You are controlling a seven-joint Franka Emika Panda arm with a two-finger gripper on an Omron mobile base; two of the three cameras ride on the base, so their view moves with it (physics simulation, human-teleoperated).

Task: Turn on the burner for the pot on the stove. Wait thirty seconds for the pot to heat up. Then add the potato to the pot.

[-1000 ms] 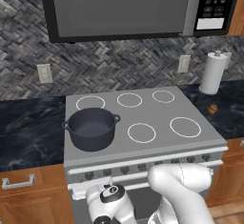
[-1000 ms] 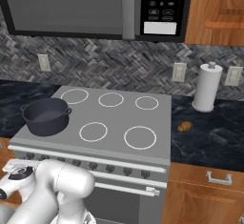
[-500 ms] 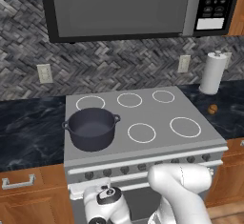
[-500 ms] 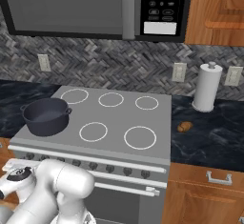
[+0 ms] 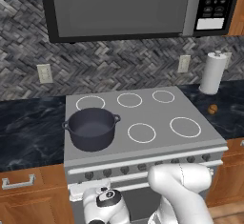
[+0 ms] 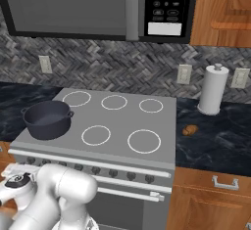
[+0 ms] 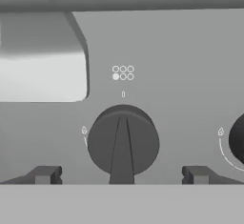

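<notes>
The dark grey pot (image 5: 91, 128) (image 6: 47, 119) stands on the front left ring of the stove (image 5: 157, 113) (image 6: 122, 121). On the dark counter to the stove's right lies the small orange-brown potato (image 5: 212, 109) (image 6: 189, 130). My arm is bent low in front of the stove's knob row. In the hand view my gripper (image 7: 121, 174) is open, with a dark round knob (image 7: 123, 139) centred between its tips, which do not touch it. The knob's ridge points straight up at its mark.
A white paper towel roll (image 5: 212, 72) (image 6: 213, 89) stands behind the potato. The microwave (image 5: 124, 8) hangs over the stove. A second knob (image 7: 237, 139) shows at the right edge of the hand view. Wooden drawers (image 5: 28, 185) flank the stove.
The hand has sunk slightly in front of the knob row. The jaws stay open, and the pot and potato have not moved.
</notes>
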